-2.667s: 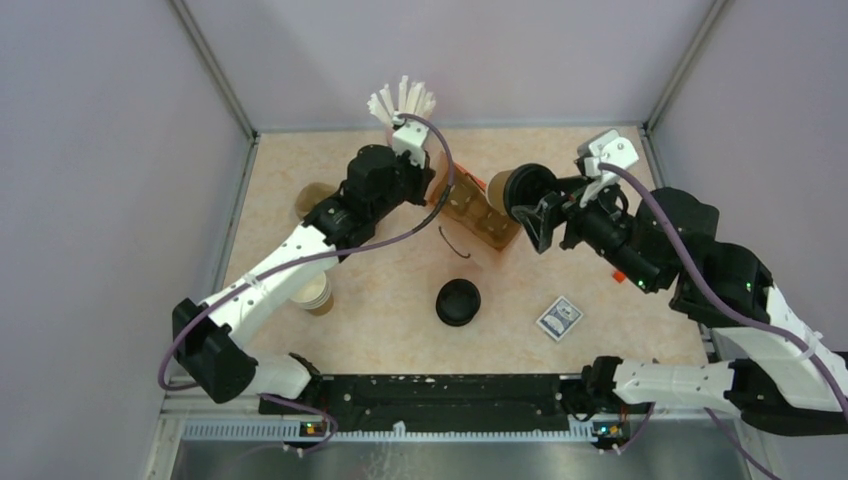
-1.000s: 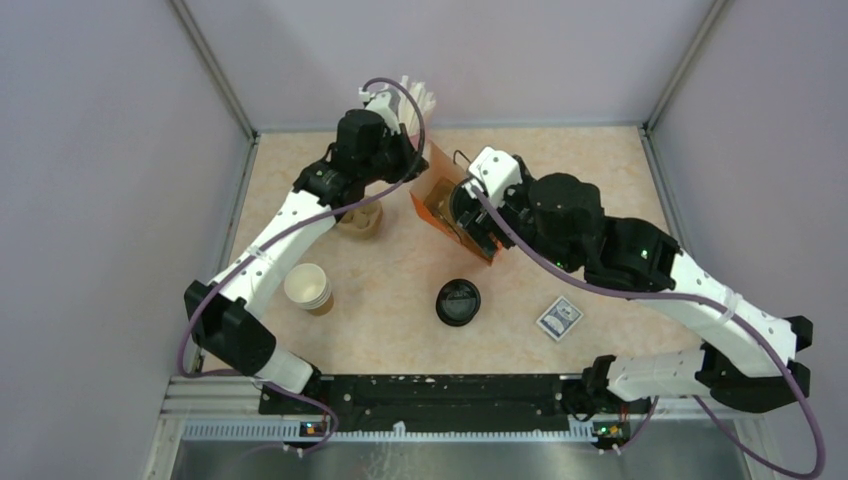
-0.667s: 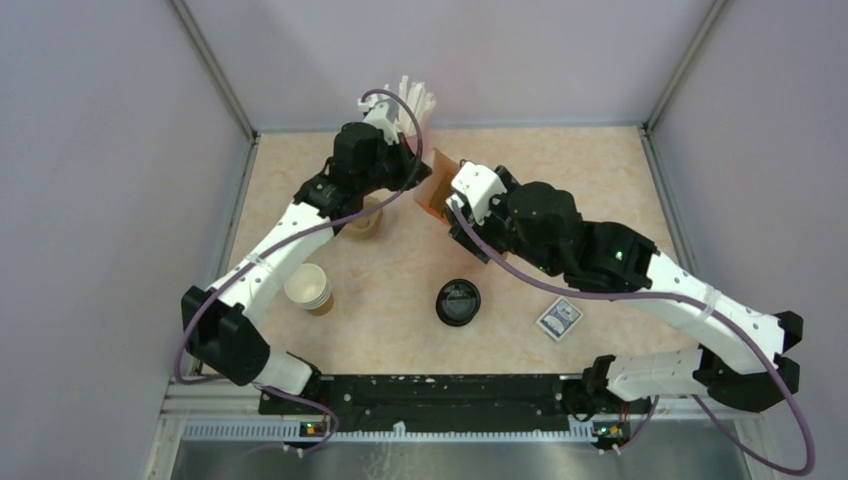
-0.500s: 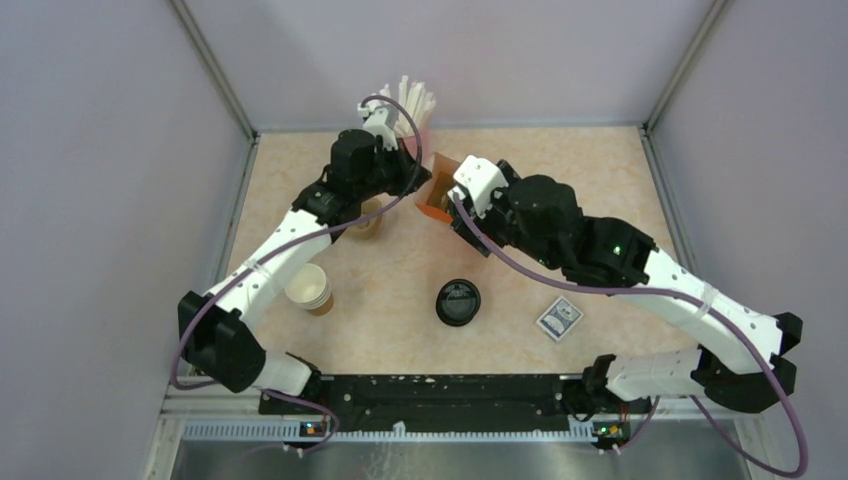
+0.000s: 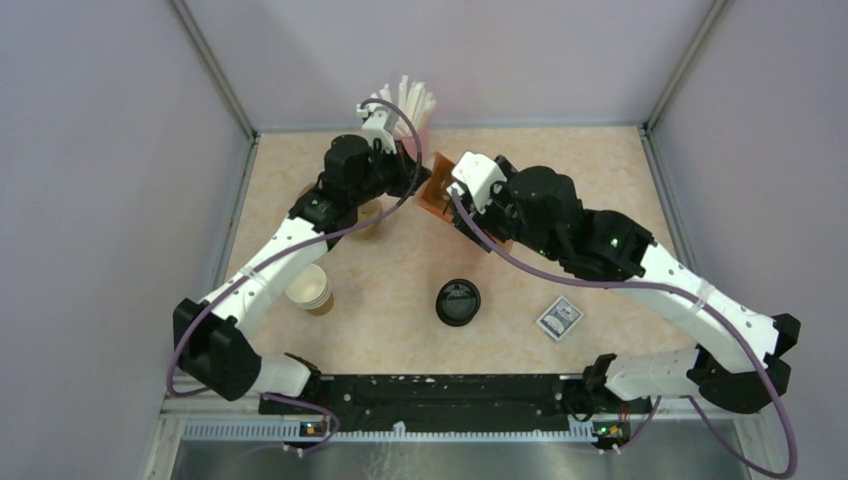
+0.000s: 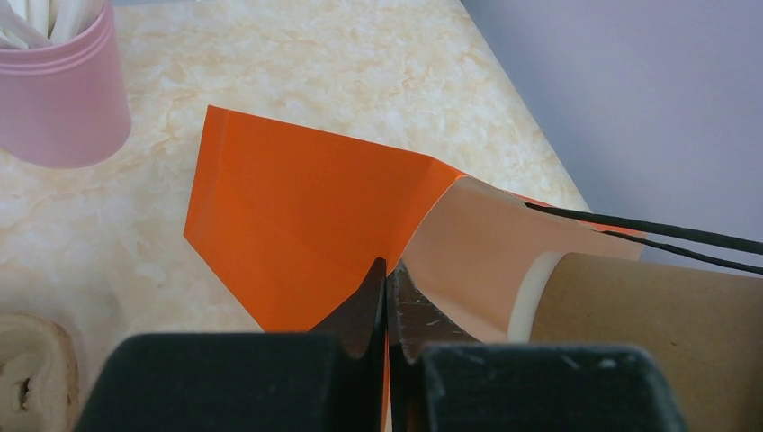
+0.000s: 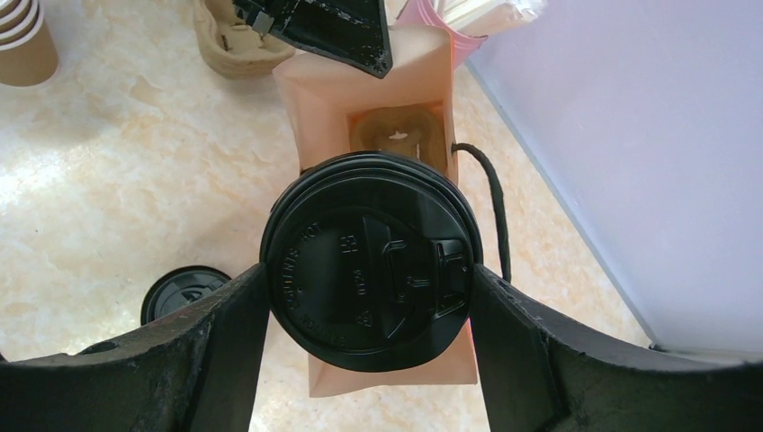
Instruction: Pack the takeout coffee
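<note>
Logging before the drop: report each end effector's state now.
Left end effector: closed, pinching the orange paper bag.
Right end effector: holding the brown paper cup with round black plastic lid.

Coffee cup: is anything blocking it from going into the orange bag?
Nothing visible. The right pincer holds the cup at the open mouth of the bag, and the left pincer pinches its edge.
</note>
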